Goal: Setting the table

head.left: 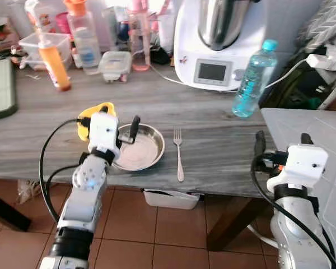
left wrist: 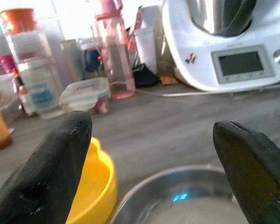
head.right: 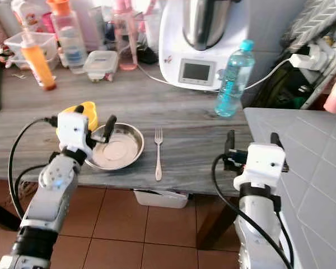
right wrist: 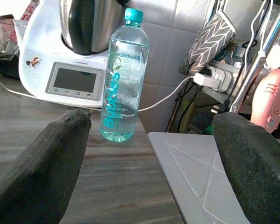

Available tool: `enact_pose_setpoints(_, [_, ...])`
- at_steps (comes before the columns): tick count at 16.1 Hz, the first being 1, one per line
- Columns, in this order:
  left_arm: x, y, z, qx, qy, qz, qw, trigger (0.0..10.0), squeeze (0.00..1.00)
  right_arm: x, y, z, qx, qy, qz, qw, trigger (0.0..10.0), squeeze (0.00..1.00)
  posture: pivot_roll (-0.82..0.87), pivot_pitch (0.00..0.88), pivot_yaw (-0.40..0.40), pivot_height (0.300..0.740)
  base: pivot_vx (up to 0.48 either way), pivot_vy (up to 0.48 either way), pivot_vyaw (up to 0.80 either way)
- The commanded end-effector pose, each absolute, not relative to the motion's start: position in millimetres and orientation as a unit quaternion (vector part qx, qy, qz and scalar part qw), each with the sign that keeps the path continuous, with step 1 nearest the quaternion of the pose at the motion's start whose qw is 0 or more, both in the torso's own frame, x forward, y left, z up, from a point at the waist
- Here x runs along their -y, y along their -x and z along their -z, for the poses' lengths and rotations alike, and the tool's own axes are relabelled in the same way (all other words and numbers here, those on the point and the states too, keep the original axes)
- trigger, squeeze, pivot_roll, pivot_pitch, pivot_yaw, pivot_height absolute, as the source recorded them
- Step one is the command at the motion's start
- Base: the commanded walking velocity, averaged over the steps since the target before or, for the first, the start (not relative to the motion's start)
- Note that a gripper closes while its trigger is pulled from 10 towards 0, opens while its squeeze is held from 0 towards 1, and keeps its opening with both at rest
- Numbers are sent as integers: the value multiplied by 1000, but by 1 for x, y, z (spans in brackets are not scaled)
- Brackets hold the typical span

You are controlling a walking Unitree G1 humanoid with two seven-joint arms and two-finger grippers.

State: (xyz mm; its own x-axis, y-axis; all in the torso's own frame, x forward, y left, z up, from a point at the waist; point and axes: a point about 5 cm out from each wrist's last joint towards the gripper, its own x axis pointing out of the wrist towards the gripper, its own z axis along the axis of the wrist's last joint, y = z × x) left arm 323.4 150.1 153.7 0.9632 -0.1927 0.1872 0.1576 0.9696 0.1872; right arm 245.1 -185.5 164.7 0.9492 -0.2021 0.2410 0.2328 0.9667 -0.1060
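Note:
A round steel bowl (head.left: 141, 149) lies near the front edge of the grey wooden table (head.left: 213, 123), with a fork (head.left: 179, 154) just to its right. A yellow cup (head.left: 105, 107) stands at the bowl's far left rim. My left gripper (head.left: 109, 123) hovers open over the bowl's left side, one finger above the bowl and the other by the cup; nothing is between them. In the left wrist view the bowl (left wrist: 177, 200) and the cup (left wrist: 97, 182) lie below the fingers. My right gripper (head.left: 283, 143) is open and empty at the table's right end, facing a water bottle (right wrist: 123, 79).
A white kitchen machine (head.left: 218, 39) with its cable stands at the back. An orange bottle (head.left: 55, 61), a lidded container (head.left: 115, 64) and other bottles crowd the back left. A grey panel (head.left: 313, 129) adjoins the table's right end. A white bin (head.left: 171, 197) sits below.

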Motion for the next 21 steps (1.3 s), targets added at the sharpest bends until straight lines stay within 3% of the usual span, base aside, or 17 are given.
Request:
enact_pose_setpoints(1, [-154, -323, -151, 98, -97, 83, 987, 10000, 0, 184, -246, -162, 111, 66, 105, 986, 10000, 557, 114, 12, -7, 740, 0, 0, 0])
enact_pose_setpoints(13, [-155, -333, -163, 105, -99, 55, 988, 10000, 0, 183, -249, -164, 117, 58, 117, 984, 10000, 537, 130, 74, 2, 740, 0, 0, 0])
enact_pose_setpoints(21, [-151, -336, -162, 101, -99, 60, 988, 10000, 0, 187, -250, -165, 118, 57, 127, 983, 10000, 522, 125, 69, 7, 740, -265, 0, 0])
